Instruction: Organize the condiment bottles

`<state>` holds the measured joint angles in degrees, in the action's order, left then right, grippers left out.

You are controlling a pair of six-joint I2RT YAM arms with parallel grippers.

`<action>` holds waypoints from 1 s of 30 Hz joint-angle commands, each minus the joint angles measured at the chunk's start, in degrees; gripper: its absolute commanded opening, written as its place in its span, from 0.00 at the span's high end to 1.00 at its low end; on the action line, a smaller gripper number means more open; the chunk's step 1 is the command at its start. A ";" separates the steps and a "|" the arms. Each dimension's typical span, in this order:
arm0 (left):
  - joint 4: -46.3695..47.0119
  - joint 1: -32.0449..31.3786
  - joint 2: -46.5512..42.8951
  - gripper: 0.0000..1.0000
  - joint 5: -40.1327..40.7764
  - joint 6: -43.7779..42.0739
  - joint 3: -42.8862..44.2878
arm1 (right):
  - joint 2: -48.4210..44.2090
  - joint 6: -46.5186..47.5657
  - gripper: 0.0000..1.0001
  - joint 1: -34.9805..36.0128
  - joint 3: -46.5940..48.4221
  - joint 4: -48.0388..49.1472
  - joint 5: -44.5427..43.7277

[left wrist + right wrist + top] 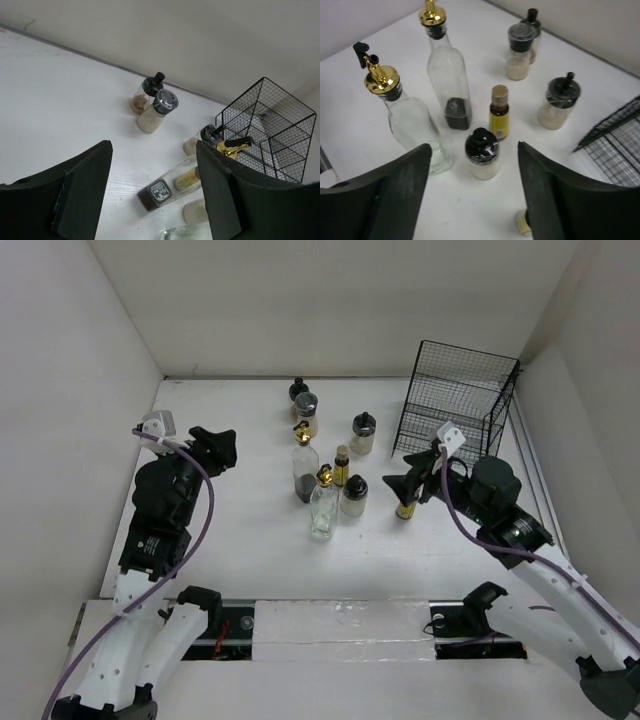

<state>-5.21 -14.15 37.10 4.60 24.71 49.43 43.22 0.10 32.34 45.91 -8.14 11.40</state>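
Note:
Several condiment bottles stand mid-table. Two tall clear glass bottles with gold pourers stand there, one with dark liquid (304,472) (448,80) and one empty (323,508) (410,120). Around them are a small yellow tan-capped bottle (341,467) (499,112), a squat black-capped jar (353,496) (482,154), and further jars behind (362,433) (306,413) (297,390). My right gripper (402,483) (474,150) is open and faces the squat jar. A second small yellow bottle (406,508) (521,222) stands by its right finger, partly hidden. My left gripper (215,450) (152,150) is open and empty, left of the group.
A black wire rack (455,405) (270,127) stands at the back right, just behind my right gripper. White walls close in the table on the left, back and right. The left wrist view shows the dark-liquid bottle (172,187) and two back jars (157,110).

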 commanded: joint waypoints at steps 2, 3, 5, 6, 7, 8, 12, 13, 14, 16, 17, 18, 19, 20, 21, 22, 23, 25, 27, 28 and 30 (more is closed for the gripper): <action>2.49 0.44 0.08 0.31 1.11 2.00 -0.21 | 4.57 0.52 0.18 2.90 -2.40 6.81 6.09; 3.10 0.44 0.08 0.27 1.11 2.53 -1.08 | 5.55 0.52 0.16 3.52 -2.40 7.52 6.70; 3.10 0.44 0.08 0.24 1.11 2.54 -1.62 | 8.09 1.04 0.13 5.89 -0.75 8.74 6.71; 3.10 0.44 0.77 0.24 1.11 2.54 -1.62 | 10.98 1.65 0.13 6.77 0.05 9.45 6.71; 3.10 0.44 1.30 0.24 0.59 2.54 -1.01 | 12.57 2.36 0.13 7.82 1.01 9.98 6.71; 3.10 0.44 1.92 0.24 -0.29 2.54 -1.00 | 14.07 3.06 0.13 10.26 2.07 9.99 6.71; 3.63 0.44 1.92 0.24 -0.82 2.54 -1.00 | 18.91 7.10 0.12 15.47 5.59 10.60 6.18; 3.63 0.44 1.92 0.24 -0.82 2.54 -1.00 | 19.44 7.11 0.12 16.08 5.59 11.12 5.48; 3.63 0.44 1.92 0.24 -0.82 2.54 -1.00 | 20.14 7.11 0.11 16.09 5.59 11.83 5.48; 3.63 0.44 1.92 0.24 -0.82 2.54 -1.52 | 23.03 7.11 0.11 16.71 6.46 13.68 6.27; 4.15 0.44 1.92 0.24 -1.34 2.54 -1.53 | 23.92 7.72 0.11 17.23 7.08 14.29 6.27; 4.16 0.44 1.92 0.24 -1.35 2.54 -1.53 | 24.54 7.72 0.11 17.23 7.78 14.29 5.57; 4.16 0.44 1.92 0.24 -1.35 2.54 -1.53 | 25.06 7.72 0.11 17.76 8.31 15.34 5.56; 3.64 0.44 1.92 0.24 -1.35 2.54 -1.53 | 25.07 7.72 0.11 17.76 8.32 16.22 4.96; 3.63 0.44 1.92 0.22 -1.35 2.54 -1.53 | 25.07 7.72 0.11 17.76 8.32 17.27 4.34; 3.63 0.44 1.92 0.22 -1.35 2.54 -1.53 | 25.59 7.72 0.11 17.76 7.62 19.11 4.33; 4.15 0.44 1.40 0.22 -1.87 2.54 -1.53 | 26.29 7.72 0.11 17.76 7.61 19.91 3.72; 4.16 0.44 1.39 0.22 -1.88 2.54 -1.53 | 27.26 7.20 0.12 17.76 7.61 21.49 3.72; 4.16 0.44 2.10 0.22 -2.58 2.54 -1.53 | 28.58 6.41 0.14 17.76 7.61 24.83 3.72; 4.16 0.44 2.10 0.22 -3.10 2.54 -1.53 | 28.58 6.41 0.16 17.76 7.09 25.88 3.72; 4.16 0.44 1.57 0.22 -3.11 2.54 -1.53 | 29.81 4.83 0.20 17.76 6.57 29.66 3.72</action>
<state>-4.10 -14.02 39.31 2.85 26.92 48.12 72.31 6.35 49.58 51.37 12.12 15.35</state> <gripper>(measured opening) 0.775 0.814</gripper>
